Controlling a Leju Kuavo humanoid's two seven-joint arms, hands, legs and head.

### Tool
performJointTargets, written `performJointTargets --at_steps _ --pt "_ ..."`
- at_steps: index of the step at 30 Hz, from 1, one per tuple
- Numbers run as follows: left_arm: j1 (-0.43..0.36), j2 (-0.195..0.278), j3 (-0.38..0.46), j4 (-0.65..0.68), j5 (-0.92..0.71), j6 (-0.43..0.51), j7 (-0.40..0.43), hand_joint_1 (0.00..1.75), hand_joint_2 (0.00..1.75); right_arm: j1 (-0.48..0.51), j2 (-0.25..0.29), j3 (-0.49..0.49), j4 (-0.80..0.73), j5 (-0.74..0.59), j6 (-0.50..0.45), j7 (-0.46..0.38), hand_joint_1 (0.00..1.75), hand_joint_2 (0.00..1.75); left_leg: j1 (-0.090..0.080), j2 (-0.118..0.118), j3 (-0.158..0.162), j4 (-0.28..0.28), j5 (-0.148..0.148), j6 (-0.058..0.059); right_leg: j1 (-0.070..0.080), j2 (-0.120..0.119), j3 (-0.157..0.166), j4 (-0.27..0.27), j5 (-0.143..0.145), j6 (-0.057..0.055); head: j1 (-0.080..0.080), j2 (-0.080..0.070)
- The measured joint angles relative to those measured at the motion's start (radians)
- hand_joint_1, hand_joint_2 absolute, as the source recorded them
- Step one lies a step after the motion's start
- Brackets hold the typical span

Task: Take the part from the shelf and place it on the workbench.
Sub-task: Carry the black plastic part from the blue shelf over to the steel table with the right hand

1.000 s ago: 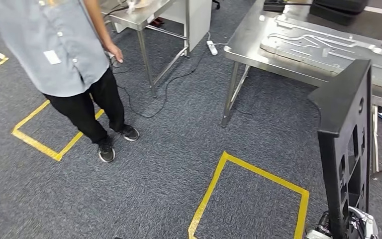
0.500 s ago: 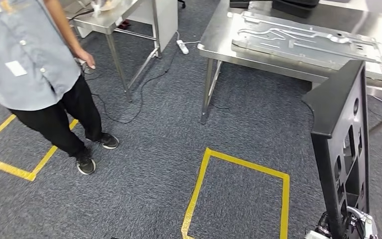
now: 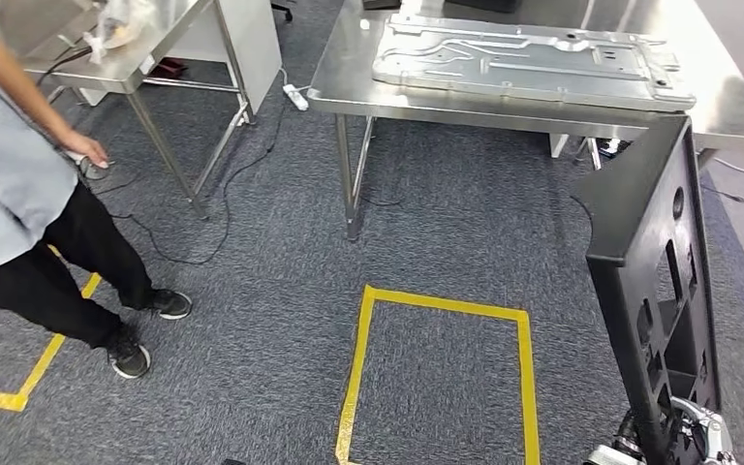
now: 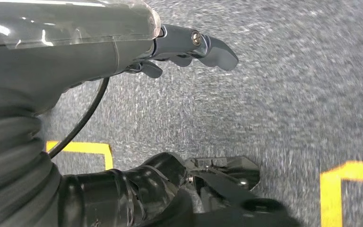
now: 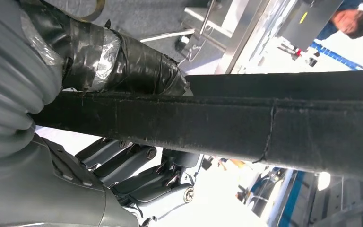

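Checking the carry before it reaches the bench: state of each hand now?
Left hand: holds nothing, fingers apart, hanging over the carpet.
Right hand: grips the black part, carried upright.

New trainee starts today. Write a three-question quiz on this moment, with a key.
1. True or false: the black part already lies on the workbench.
2. Which hand holds the part? A) left B) right
3. What lies on the workbench?

Key:
1. False; it stands upright, off the bench.
2. B, the right hand; the left hand holds nothing.
3. A flat metal panel.
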Motion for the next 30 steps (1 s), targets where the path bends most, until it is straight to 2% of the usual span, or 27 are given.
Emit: performJointTargets --at_steps 1,2,4,5,6,9,11,12,14,15,17,19,30 --pt "0.001 0.0 0.0 0.0 0.0 0.0 0.0 0.0 1.75 0.0 -0.002 0.0 0.002 0.005 0.0 0.007 1.75 1.75 0.0 -0.002 -0.01 0.009 0.014 0.001 0.001 0.008 0.001 0.002 -0.001 -0.001 0.0 0.0" --pt "0.001 0.0 0.0 0.0 0.0 -0.001 0.0 0.0 1.75 0.0 -0.005 0.001 0.004 0.011 0.001 0.017 1.75 1.75 0.0 -0.002 -0.001 -0.024 0.047 0.003 0.002 0.015 0.003 0.004 -0.003 0.0 0.0 0.0" --pt "0.001 0.0 0.0 0.0 0.0 -0.002 -0.001 0.0 1.75 0.0 -0.012 0.006 0.009 0.031 0.0 0.041 1.75 1.75 -0.001 -0.007 0.051 -0.157 0.124 0.011 0.003 0.026 0.006 0.009 -0.008 0.004 0.0 0.0" --pt "0.0 0.0 0.0 0.0 0.0 -0.004 -0.002 0.0 1.75 -0.001 -0.016 0.01 0.011 0.043 0.0 0.053 1.75 1.75 -0.002 -0.01 0.072 -0.213 0.146 0.016 0.005 0.029 0.006 0.013 -0.01 0.008 0.0 0.0" --pt "-0.001 0.001 0.0 0.0 0.0 -0.005 -0.003 0.0 1.75 -0.002 -0.019 0.014 0.014 0.057 0.0 0.063 1.75 1.75 -0.004 -0.014 0.085 -0.248 0.156 0.02 0.006 0.031 0.005 0.015 -0.011 0.012 0.0 0.0" --pt "-0.003 0.001 0.0 0.0 -0.001 -0.008 -0.009 0.0 1.75 -0.004 -0.023 0.018 0.023 0.088 0.0 0.079 1.75 1.75 -0.007 -0.015 0.088 -0.267 0.161 0.034 0.004 0.032 0.001 0.015 -0.011 0.029 0.0 0.0" --pt "-0.002 0.0 0.0 0.0 -0.003 -0.015 -0.013 0.0 1.75 -0.005 -0.024 0.018 0.025 0.086 0.0 0.082 1.75 1.75 -0.004 -0.011 0.091 -0.276 0.169 0.046 0.003 0.022 -0.011 0.044 -0.034 0.042 0.001 0.0" --pt "-0.002 0.0 0.0 0.0 -0.003 -0.019 -0.014 0.0 1.75 -0.007 -0.025 0.018 0.027 0.081 0.0 0.083 1.75 1.75 -0.002 -0.008 0.092 -0.28 0.172 0.051 0.001 0.015 -0.029 0.086 -0.06 0.047 0.001 0.0" --pt "-0.001 0.0 0.0 0.0 -0.003 -0.026 -0.015 0.0 1.75 -0.011 -0.027 0.018 0.031 0.073 0.0 0.085 1.75 1.75 -0.003 -0.004 0.091 -0.28 0.172 0.053 -0.003 0.007 -0.088 0.211 -0.123 0.056 0.001 0.0" --pt "0.0 0.0 0.0 0.0 -0.003 -0.028 -0.015 0.0 1.75 -0.012 -0.028 0.018 0.034 0.07 0.0 0.086 1.75 1.75 -0.003 -0.001 0.09 -0.279 0.172 0.053 -0.005 0.006 -0.114 0.265 -0.141 0.059 0.001 0.0" --pt "0.002 0.001 0.0 0.0 -0.003 -0.031 -0.015 0.0 1.75 -0.012 -0.029 0.018 0.038 0.067 0.0 0.087 1.75 1.75 -0.003 0.002 0.09 -0.279 0.171 0.053 -0.006 0.004 -0.137 0.308 -0.142 0.062 0.001 0.0" --pt "0.003 0.001 0.0 0.0 -0.003 -0.031 -0.015 0.0 1.75 -0.012 -0.03 0.018 0.039 0.067 0.0 0.087 1.75 1.75 -0.003 0.002 0.09 -0.279 0.171 0.053 -0.007 0.003 -0.135 0.303 -0.133 0.062 0.001 0.0" --pt "0.003 0.001 0.0 0.0 -0.003 -0.031 -0.015 0.0 1.75 -0.012 -0.03 0.018 0.039 0.067 0.0 0.087 1.75 1.75 -0.003 0.002 0.09 -0.279 0.171 0.053 -0.007 0.003 -0.135 0.303 -0.133 0.062 0.001 0.0"
